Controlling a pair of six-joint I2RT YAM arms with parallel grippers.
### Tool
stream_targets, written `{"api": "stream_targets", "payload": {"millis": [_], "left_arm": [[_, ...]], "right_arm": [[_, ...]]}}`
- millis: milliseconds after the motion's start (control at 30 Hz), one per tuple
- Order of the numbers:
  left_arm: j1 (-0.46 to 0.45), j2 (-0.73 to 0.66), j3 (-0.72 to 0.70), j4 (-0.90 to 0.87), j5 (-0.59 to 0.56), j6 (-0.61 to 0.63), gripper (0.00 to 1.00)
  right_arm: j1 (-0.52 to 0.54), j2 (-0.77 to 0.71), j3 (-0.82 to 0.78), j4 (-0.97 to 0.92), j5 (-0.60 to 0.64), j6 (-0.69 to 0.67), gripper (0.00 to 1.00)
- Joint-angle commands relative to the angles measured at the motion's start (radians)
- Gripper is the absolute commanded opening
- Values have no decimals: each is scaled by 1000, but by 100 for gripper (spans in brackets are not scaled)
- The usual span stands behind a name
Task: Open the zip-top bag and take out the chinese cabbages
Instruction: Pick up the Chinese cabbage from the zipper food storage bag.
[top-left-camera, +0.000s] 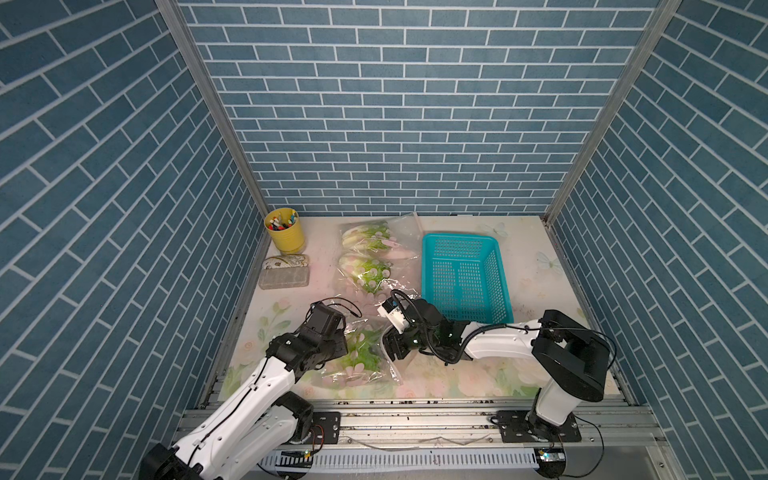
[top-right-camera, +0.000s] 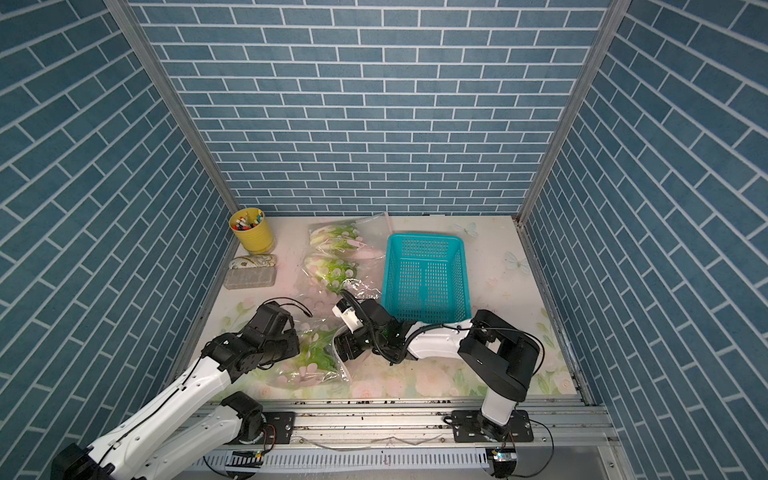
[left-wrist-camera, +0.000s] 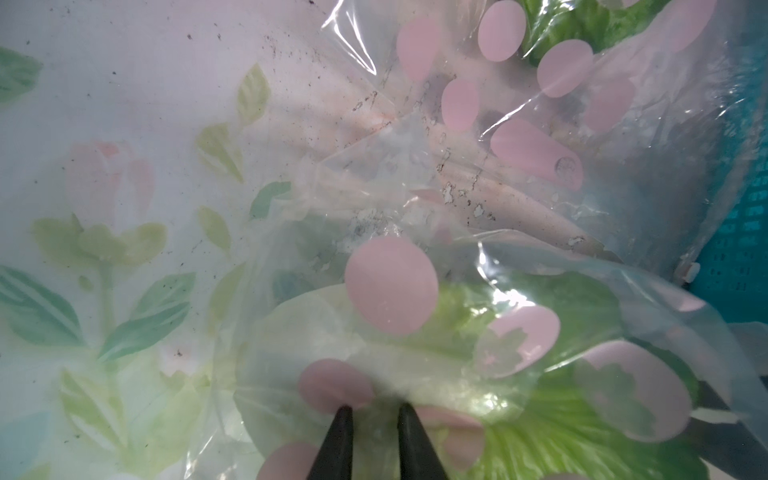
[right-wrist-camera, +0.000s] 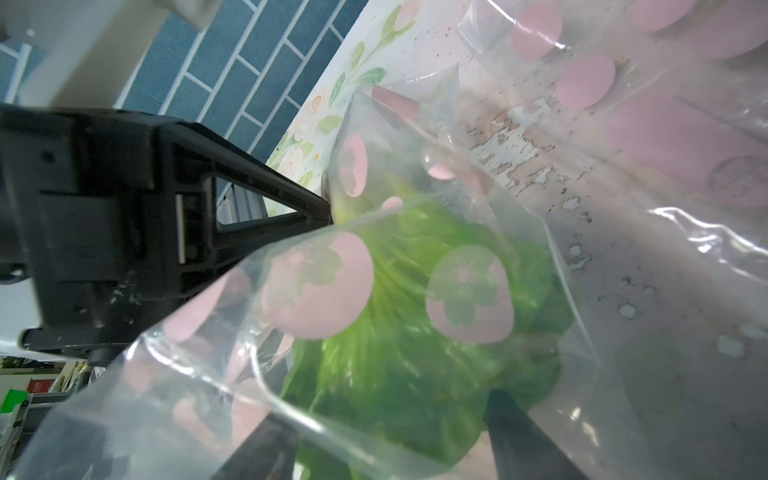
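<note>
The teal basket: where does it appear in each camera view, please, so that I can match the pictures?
Top views: the teal basket lies right of centre in both.
Left wrist: only a strip of its mesh shows at the frame's edge, behind plastic.
Right wrist: not in it.
Shared landmark: the nearest pink-dotted bag, seen in all four.

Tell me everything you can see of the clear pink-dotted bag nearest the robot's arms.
The clear plastic zip-top bag printed with pink dots lies crumpled on the floral tabletop between the two arms. One green-leafed, white-based Chinese cabbage sits inside. The left gripper, fingers close together, touches its film over the cabbage's base; the right gripper stands open at the leafy end. Its zip's state is unclear.
</note>
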Motion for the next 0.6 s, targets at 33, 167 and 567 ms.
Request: {"api": "stream_targets", "payload": {"millis": [33, 167, 567], "left_arm": [[9, -13, -25, -17, -3, -18, 20], [9, -26, -45, -12, -3, -37, 16], [9, -53, -73, 10, 1, -50, 10]], "right_arm": [[14, 41, 45, 31, -4, 70, 72], [21, 61, 53, 22, 13, 93, 71], [44, 180, 142, 111, -34, 138, 60]]}}
